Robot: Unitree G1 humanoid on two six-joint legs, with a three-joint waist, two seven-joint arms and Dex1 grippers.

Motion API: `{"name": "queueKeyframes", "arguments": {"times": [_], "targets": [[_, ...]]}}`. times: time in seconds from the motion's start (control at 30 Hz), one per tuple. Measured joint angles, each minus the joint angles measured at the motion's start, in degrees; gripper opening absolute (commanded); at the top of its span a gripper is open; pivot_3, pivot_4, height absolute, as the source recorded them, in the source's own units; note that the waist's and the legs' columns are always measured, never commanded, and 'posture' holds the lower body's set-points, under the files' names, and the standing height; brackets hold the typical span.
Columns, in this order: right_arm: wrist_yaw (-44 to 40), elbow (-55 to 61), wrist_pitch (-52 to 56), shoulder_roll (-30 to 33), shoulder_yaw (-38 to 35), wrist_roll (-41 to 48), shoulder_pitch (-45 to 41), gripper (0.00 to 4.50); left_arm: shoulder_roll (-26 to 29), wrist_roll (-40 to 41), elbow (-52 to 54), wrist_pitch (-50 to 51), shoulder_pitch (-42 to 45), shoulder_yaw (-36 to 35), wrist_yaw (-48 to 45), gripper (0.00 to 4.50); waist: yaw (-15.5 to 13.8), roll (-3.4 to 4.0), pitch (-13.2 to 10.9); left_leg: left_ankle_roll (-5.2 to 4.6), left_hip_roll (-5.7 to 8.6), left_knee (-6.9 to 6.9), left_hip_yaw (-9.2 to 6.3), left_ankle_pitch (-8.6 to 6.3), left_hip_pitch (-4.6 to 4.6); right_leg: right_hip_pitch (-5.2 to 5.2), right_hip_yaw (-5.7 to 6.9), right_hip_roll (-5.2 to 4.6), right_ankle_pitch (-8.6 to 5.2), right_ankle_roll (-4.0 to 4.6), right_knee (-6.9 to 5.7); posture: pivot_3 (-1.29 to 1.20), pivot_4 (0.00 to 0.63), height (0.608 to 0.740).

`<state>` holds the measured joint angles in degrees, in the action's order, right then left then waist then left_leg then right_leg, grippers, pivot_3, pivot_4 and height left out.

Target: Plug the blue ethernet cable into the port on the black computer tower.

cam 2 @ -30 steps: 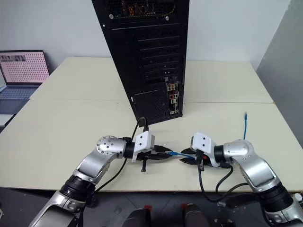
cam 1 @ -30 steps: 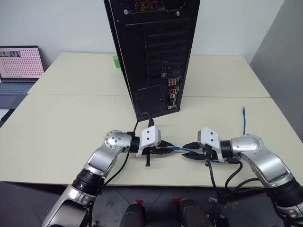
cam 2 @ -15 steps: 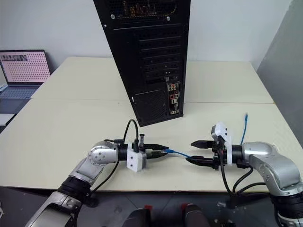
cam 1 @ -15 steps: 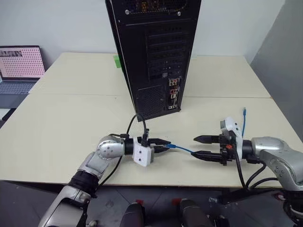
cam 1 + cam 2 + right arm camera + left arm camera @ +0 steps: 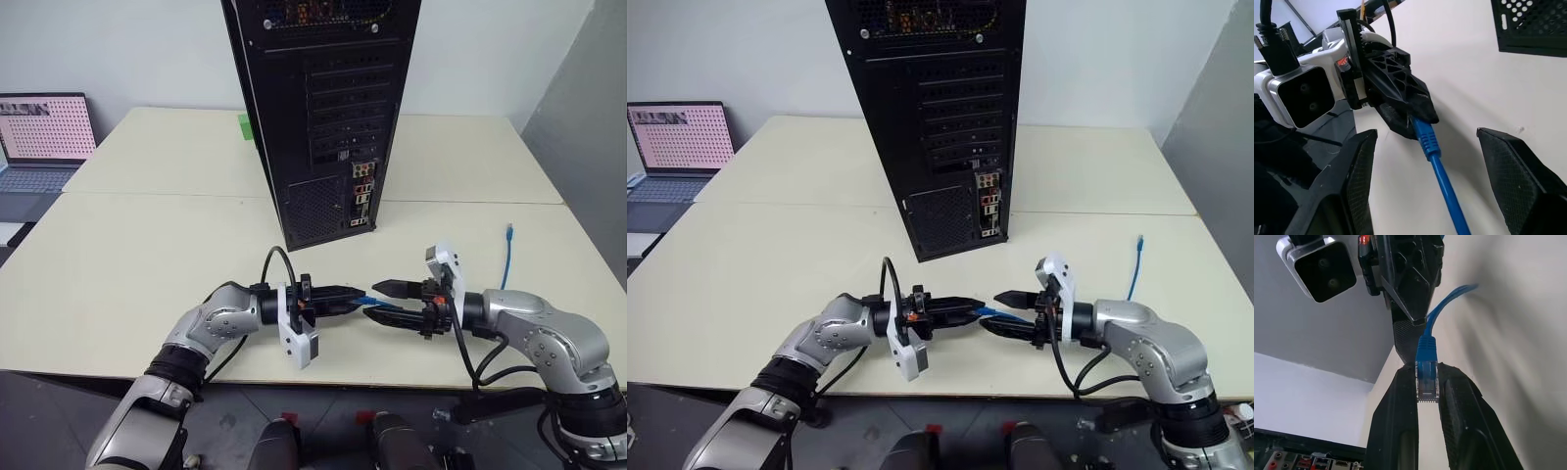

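In front of the black computer tower [image 5: 328, 108], near the front edge of the cream table [image 5: 127, 264], the two grippers face each other tip to tip. The left gripper [image 5: 351, 294] is clenched on the plug end of the blue ethernet cable [image 5: 1426, 363] — in the left wrist view its two black fingers [image 5: 1398, 426] pinch the clear plug from both sides, with the blue boot sticking out past the tips. The right gripper [image 5: 384, 302] stands released, its jaws wide apart with the cord running between them; in the right wrist view neither finger touches the cord. From there the cable passes behind the right gripper and arm, so its middle stretch is hidden. Its other end lies on the table to the right of the tower, well apart from it, the small plug there hard to make out. On the tower's rear face, low down beside the square mesh vent, sits the narrow strip of connectors — the port [image 5: 360, 197] itself is too small to pick out. A laptop [image 5: 41, 137], cut off by the frame edge, stands far left of the tower.
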<state>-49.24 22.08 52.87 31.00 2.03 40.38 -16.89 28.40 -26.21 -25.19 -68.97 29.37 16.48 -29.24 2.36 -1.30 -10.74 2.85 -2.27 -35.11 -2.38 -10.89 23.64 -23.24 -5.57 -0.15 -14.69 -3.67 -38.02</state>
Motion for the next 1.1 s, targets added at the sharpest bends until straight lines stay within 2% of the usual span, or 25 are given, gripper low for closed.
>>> {"name": "queueKeyframes", "arguments": {"times": [0.27, 0.37, 0.43, 0.63, 0.7, 0.77, 0.9, 1.0, 1.1], "targets": [[1.0, -0.2, 0.6, -0.3, 0.3, 1.3, -1.0, 1.18, 0.7, -2.9, 0.0, 0.0, 0.4, 0.0, 4.7, 0.30, 0.0, 0.00, 0.0, 0.00, 0.00, 0.00, 0.00, 0.00, 0.00, 0.00, 0.00, 0.00, 0.00, 0.00, 0.00, 0.00, 0.150, 0.740], [1.5, -1.1, 0.8, -0.3, 0.2, 1.3, -1.7, 0.39, 0.8, -3.4, 0.0, -0.2, 0.4, 0.0, 5.8, 0.30, 0.0, 0.00, 0.0, 0.00, 0.00, 0.00, 0.00, 0.00, 0.00, 0.00, 0.01, 0.00, 0.00, 0.00, -0.01, 0.00, 0.150, 0.740], [1.6, -1.2, 0.9, -0.3, 0.3, 1.3, -1.8, 0.05, 1.0, -3.5, 0.0, -0.2, 0.4, 0.0, 6.2, 0.30, 0.0, 0.00, 0.0, 0.00, 0.00, 0.00, 0.00, 0.00, 0.00, 0.00, 0.01, 0.00, 0.00, 0.00, 0.00, 0.00, 0.150, 0.740], [1.4, -1.5, 0.9, -0.3, 0.3, 1.3, -2.2, 0.01, 1.2, -3.5, 0.0, 0.0, 0.4, 0.4, 7.1, 0.30, 0.0, 0.00, 0.0, 0.00, 0.00, 0.00, 0.00, 0.00, 0.00, 0.00, 0.01, 0.00, 0.00, 0.00, 0.00, 0.00, 0.150, 0.740], [1.2, -1.7, 1.1, -0.3, 0.4, 1.3, -2.2, 0.01, 1.4, -3.5, 0.0, 0.1, 0.4, 0.8, 7.3, 1.00, 0.0, 0.00, 0.0, 0.00, 0.00, 0.00, 0.00, 0.00, 0.00, 0.00, 0.01, 0.00, 0.00, 0.00, 0.00, 0.00, 0.150, 0.740], [0.9, -2.1, 1.4, -0.2, 0.5, 1.4, -2.3, 0.01, 1.4, -3.2, 0.0, 0.8, 0.3, 1.6, 7.2, 1.27, 0.0, 0.00, 0.0, 0.00, 0.00, 0.00, 0.00, 0.00, 0.00, 0.00, 0.01, 0.00, 0.00, 0.00, 0.00, 0.00, 0.150, 0.740], [0.7, -2.2, 1.5, 0.3, 0.7, 1.3, -3.0, 0.00, 1.6, 1.5, 0.0, 4.0, -0.4, 3.6, 4.6, 2.09, 0.0, 0.00, 0.0, 0.00, 0.00, 0.00, 0.00, 0.00, 0.00, 0.00, 0.01, 0.00, 0.00, 0.00, -0.01, 0.00, 0.150, 0.740], [0.8, -2.3, 0.6, 2.0, 0.9, 0.2, -3.2, 0.00, 2.0, 9.4, 1.1, 11.7, -3.1, 3.9, 0.3, 2.63, 0.1, 0.01, 0.0, 0.00, -0.01, 0.00, 0.00, 0.00, 0.00, -0.01, 0.02, 0.00, 0.00, 0.00, -0.01, 0.00, 0.150, 0.740], [1.1, -2.4, -0.7, 3.0, 0.4, -1.1, -3.1, 0.00, 2.4, 13.9, 3.4, 17.6, -5.3, 3.9, -2.9, 3.17, 0.1, 0.01, 0.0, 0.00, -0.01, 0.00, 0.00, 0.00, 0.00, -0.02, 0.02, 0.00, 0.00, 0.00, -0.02, 0.00, 0.150, 0.740]]}}
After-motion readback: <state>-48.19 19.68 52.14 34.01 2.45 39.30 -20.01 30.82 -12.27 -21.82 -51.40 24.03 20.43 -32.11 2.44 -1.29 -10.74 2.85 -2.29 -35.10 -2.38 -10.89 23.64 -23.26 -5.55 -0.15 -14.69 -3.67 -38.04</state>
